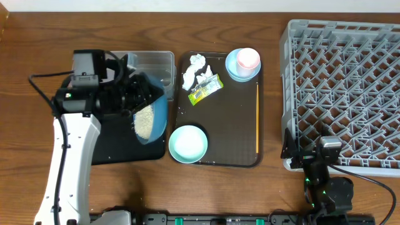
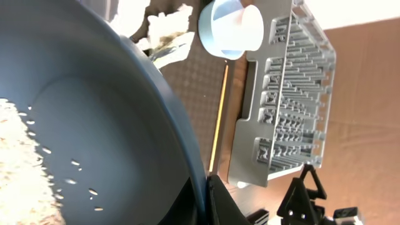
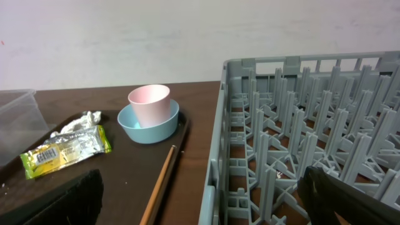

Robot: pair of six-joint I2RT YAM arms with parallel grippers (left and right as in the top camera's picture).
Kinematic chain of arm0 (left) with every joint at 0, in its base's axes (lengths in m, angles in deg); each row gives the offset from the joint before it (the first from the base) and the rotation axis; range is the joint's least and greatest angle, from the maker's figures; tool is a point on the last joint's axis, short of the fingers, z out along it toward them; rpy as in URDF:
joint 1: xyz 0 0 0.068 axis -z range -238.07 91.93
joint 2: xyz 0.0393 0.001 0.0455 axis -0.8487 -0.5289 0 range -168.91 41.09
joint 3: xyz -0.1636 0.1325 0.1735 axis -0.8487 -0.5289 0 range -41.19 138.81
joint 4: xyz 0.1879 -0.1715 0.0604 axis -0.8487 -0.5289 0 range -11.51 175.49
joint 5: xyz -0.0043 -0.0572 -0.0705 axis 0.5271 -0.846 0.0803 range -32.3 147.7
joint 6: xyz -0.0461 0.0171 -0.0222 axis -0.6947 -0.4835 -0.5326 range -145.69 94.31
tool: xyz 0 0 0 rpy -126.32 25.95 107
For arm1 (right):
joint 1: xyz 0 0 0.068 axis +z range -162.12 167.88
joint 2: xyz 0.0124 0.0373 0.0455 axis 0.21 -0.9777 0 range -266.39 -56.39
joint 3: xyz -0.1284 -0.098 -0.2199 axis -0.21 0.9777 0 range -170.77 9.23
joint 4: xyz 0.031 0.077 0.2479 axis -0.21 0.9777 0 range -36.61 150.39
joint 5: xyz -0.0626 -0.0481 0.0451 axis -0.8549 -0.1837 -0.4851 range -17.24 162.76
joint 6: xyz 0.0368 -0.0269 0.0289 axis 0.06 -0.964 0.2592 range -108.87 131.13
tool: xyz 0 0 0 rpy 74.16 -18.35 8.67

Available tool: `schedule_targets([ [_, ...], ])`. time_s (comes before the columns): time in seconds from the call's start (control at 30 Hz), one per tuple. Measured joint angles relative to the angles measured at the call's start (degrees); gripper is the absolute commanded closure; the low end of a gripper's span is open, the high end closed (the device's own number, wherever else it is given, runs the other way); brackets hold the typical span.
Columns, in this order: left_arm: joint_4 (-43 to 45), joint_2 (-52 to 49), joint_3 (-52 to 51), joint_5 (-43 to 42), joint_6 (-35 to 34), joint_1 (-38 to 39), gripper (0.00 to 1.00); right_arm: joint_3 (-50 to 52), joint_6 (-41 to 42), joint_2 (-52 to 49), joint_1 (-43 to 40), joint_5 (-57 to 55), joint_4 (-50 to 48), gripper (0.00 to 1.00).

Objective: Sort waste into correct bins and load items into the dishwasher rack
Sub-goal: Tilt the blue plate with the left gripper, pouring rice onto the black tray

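Step in hand: emptying the waste rice from the dark blue dish [image 1: 156, 100], judged from its pose

- Left gripper [image 2: 206, 197]: fingers clamped on the rim of the dish, which is lifted and tipped steeply
- Rice [image 1: 145, 122] is heaped against the low side of the dish, with a few loose grains scattered on the bare inner face in the left wrist view
- The dish hangs over the right end of the black tray [image 1: 112, 147], its upper edge just beside the clear tub [image 1: 156, 61]; which bin the rice is meant for I cannot tell for certain, though the low rim faces the black tray
- Right gripper [image 3: 206, 209]: fingers wide apart, holding nothing, parked at the near edge of the dishwasher rack [image 1: 340, 87]
- Not yet handled, on the brown serving tray [image 1: 219, 159]: tissue [image 1: 196, 67], wrapper [image 1: 205, 89], mint-green bowl [image 1: 187, 144], pink cup [image 1: 248, 57] standing inside the light blue bowl [image 1: 232, 70]; a thin wooden stick [image 1: 257, 119] lies along the tray's right side

Next move, as I judge it: more tilt so the heap slides off the low rim, keeping that rim inside the bin's outline so grains do not spill onto the table; then carry the emptied dish across to the rack
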Motion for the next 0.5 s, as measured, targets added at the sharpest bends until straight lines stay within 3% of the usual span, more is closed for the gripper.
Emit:
schedule_targets([
  [0.5, 3.9, 0.0, -6.7, -11.0, 1.3, -7.4, 0.94, 0.0, 0.0, 0.0, 0.0, 0.0, 0.0, 0.01],
])
